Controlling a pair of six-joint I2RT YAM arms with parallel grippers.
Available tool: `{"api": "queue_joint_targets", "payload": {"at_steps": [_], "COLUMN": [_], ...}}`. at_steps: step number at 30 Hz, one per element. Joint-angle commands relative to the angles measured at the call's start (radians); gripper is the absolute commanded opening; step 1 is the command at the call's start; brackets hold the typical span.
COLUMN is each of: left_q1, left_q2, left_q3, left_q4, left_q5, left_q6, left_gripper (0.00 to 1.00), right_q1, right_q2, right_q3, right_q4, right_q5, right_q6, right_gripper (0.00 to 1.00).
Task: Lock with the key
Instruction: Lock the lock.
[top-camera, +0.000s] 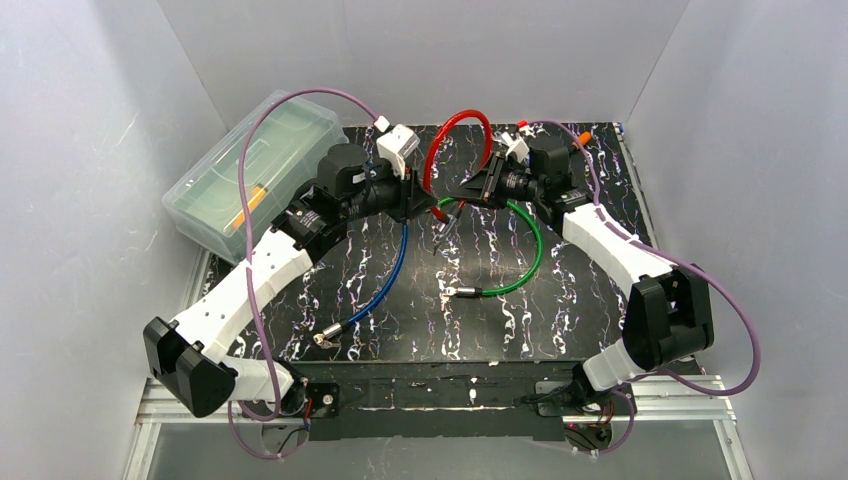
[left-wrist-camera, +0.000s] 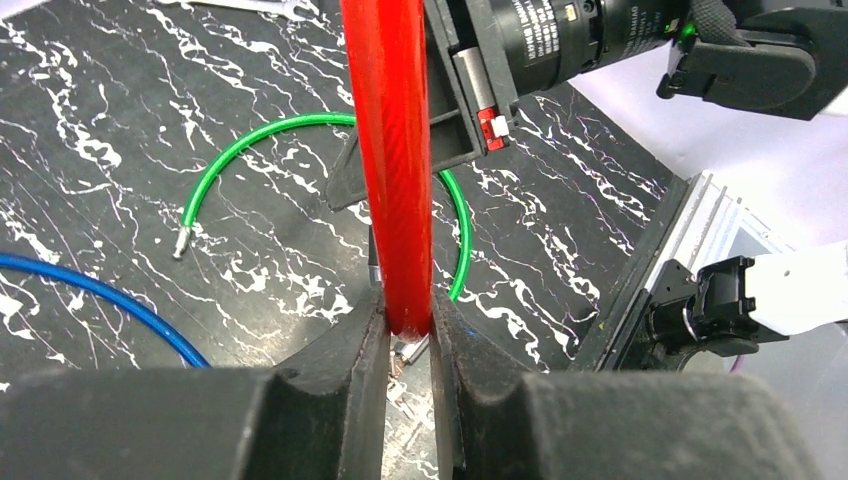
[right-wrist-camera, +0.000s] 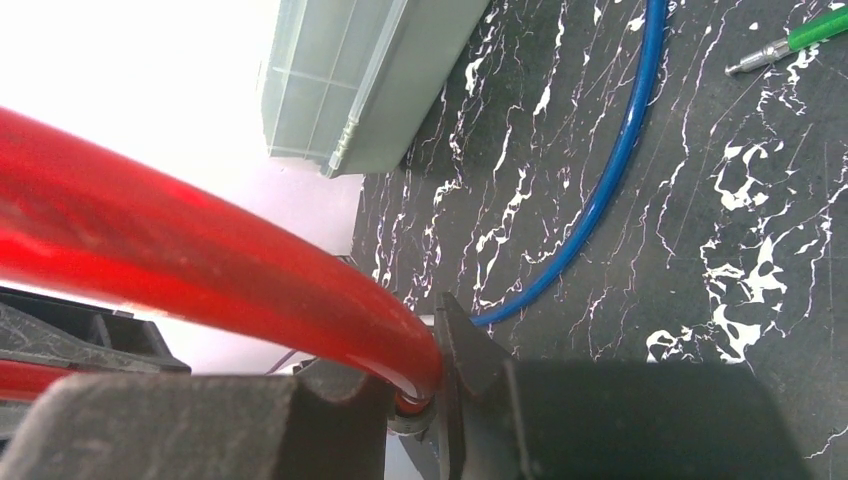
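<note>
A red cable lock (top-camera: 459, 119) arches up between my two grippers over the middle back of the black marbled table (top-camera: 600, 320). My left gripper (top-camera: 424, 206) is shut on one end of the red cable (left-wrist-camera: 395, 150); a small metal piece (left-wrist-camera: 410, 350) hangs just below the pads, and I cannot tell if it is the key. My right gripper (top-camera: 471, 190) is shut on the other end of the red cable (right-wrist-camera: 200, 270), near its metal tip (right-wrist-camera: 410, 405). Small metal parts dangle beneath the grippers (top-camera: 443, 228). The two grippers face each other, almost touching.
A green cable (top-camera: 528, 265) curves on the table under the right gripper, and a blue cable (top-camera: 385, 285) lies to the left. A clear plastic box (top-camera: 255, 165) stands at the back left. White walls enclose the table on three sides.
</note>
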Motion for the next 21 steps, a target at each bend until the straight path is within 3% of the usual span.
{"api": "queue_joint_targets", "payload": {"at_steps": [1,3,9,15,21], "left_q1": [0.016,0.02,0.022,0.022,0.022], "left_q2": [-0.007,-0.02,-0.075,-0.081,-0.041], "left_q3": [-0.002,-0.013,-0.075,-0.158,-0.191], "left_q4": [-0.034,-0.018,0.025,0.042,0.06], "left_q5": [0.019,0.034,0.071,0.088,0.094], "left_q6": [-0.054,-0.055,-0.053,-0.045,-0.045], "left_gripper": [0.16,0.29,0.52,0.52,0.45], "right_q1": [-0.02,-0.023,-0.024,-0.025,-0.025], "right_q2": [-0.025,-0.027,-0.02,-0.017,-0.019], "right_q3": [0.039,0.032,0.034,0.035,0.031], "right_q4": [0.061,0.058,0.041,0.032,0.041], "right_q5": [0.013,0.018,0.034,0.034,0.026], "right_q6": [0.011,0.012,0.013,0.02,0.031], "right_gripper": [0.01,0.01,0.01,0.01,0.01]}}
